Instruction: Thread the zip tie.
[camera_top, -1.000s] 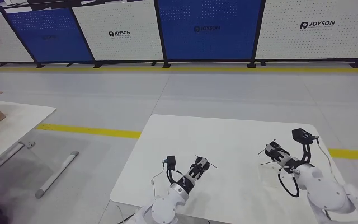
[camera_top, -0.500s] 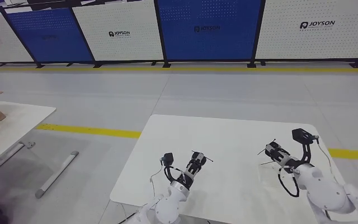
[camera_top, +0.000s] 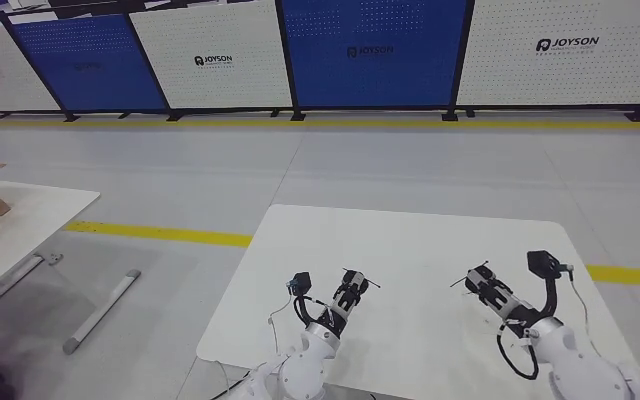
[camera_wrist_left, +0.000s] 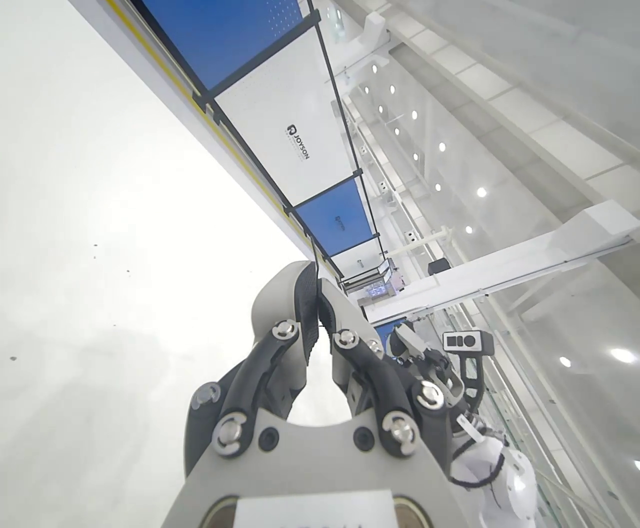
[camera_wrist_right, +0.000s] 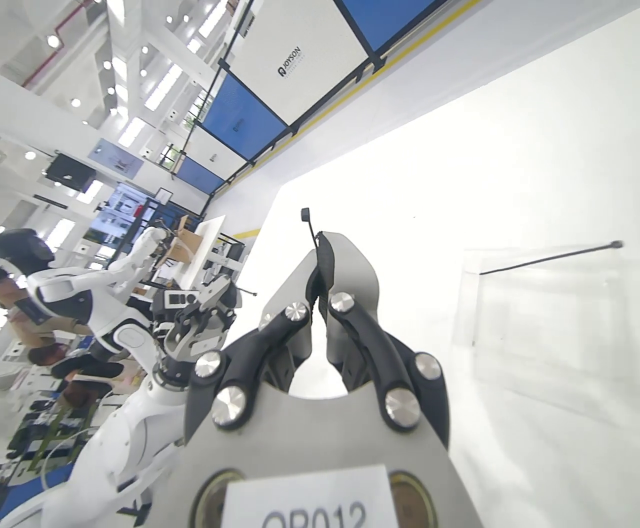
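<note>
two grippers hover over a white table (camera_top: 420, 240) | left gripper (camera_wrist_left: 316, 280), near left, pinched narrow on a thin black zip tie (camera_wrist_left: 313, 252) that pokes out past its fingertips | right gripper (camera_wrist_right: 320, 250), near right, clamped on a second zip tie (camera_wrist_right: 305, 215) just below its square head | the two well apart
</note>
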